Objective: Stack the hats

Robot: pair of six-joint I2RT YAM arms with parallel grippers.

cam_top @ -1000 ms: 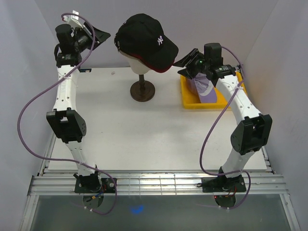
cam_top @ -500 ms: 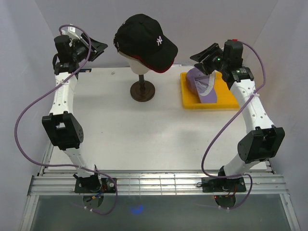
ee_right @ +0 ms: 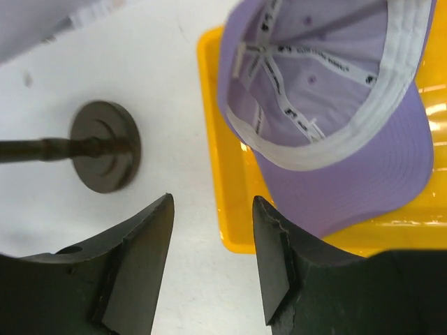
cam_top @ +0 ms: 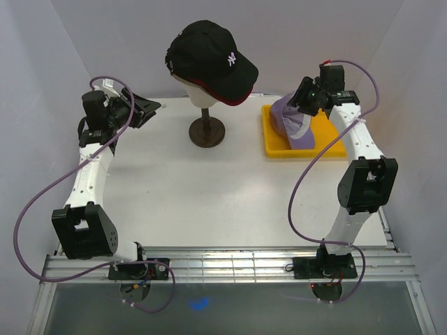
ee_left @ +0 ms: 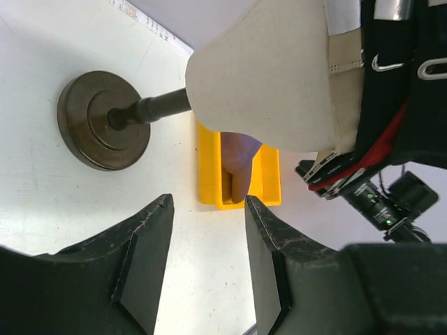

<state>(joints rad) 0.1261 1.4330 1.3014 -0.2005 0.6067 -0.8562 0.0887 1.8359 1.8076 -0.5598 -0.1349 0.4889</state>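
Observation:
A black hat with a white logo (cam_top: 209,59) sits on the beige mannequin head (ee_left: 265,77). The edge of a red hat (cam_top: 235,100) shows under it. A lavender hat (cam_top: 292,124) lies upside down in the yellow tray (cam_top: 328,132), its lining showing in the right wrist view (ee_right: 314,77). My left gripper (cam_top: 148,108) hangs open left of the stand, nothing between its fingers (ee_left: 208,202). My right gripper (cam_top: 300,98) is open just above the lavender hat's far side, empty (ee_right: 211,201).
The mannequin's dark round stand base (cam_top: 207,132) stands at the back middle of the white table (cam_top: 209,195). The yellow tray sits at the back right, near the right wall. Purple cables loop off both arms.
My left gripper has come down from beside the hats to a lower spot left of the stand. My right gripper swung right and dropped over the lavender hat. Both stayed open.

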